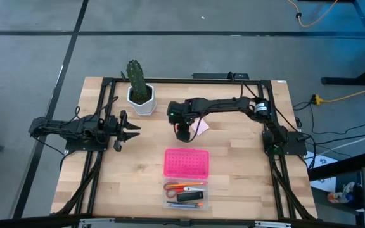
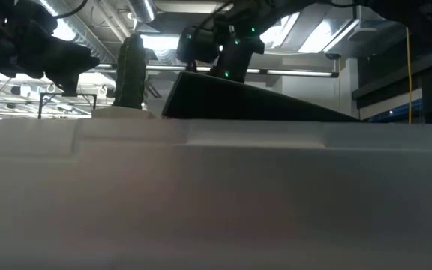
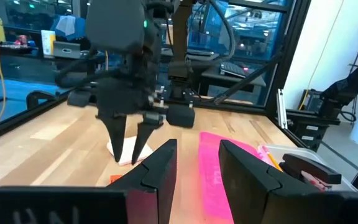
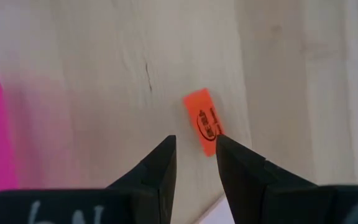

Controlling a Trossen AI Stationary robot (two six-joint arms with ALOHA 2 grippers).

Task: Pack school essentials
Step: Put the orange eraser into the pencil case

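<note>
The right gripper [image 1: 183, 134] hangs point-down over the table centre, its fingers a narrow gap apart and clamped on nothing. In the right wrist view the tiny red-orange piece [image 4: 204, 122] lies flat on the wood just beyond the fingertips, toward 12 o'clock from the gap and a touch to 1. Its long axis runs roughly 11 to 5 o'clock, skewed to the line between the fingers, so a short reach forward with a slight wrist turn looks needed. The pale pink square notepad [image 1: 201, 127] lies just beside the gripper at its 3 o'clock in the high view.

The left gripper [image 1: 130, 129] waits well off at 9 o'clock, fingers apart and empty; the right arm is clearly nearer.

At 6 o'clock, the clear plastic box [image 1: 185, 195] holds the red-handled scissors [image 1: 181, 186] and a dark pen; its dotted pink lid [image 1: 186, 163] lies beside it.
</note>
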